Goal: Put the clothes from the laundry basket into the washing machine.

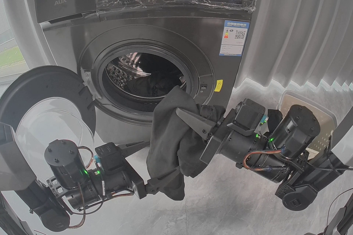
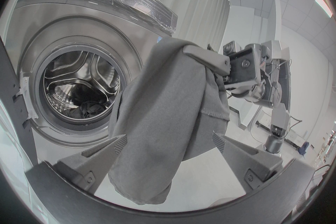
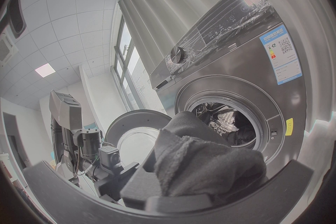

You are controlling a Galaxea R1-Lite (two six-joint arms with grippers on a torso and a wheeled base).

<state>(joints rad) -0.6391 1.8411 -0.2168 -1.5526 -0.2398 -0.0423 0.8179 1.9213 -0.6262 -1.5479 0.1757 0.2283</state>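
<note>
Nearest me, left gripper [image 1: 163, 156] sits low, jaws wide apart either side of the one dark garment [image 1: 167, 136]. Right gripper [image 1: 185, 122] pinches its top, arm level before the washing machine [image 1: 147, 26] mouth. I count one more dark piece [image 1: 149, 85] in the drum.

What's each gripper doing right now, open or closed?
Left gripper: open, straddling the hanging grey garment.
Right gripper: closed on the grey garment.
</note>
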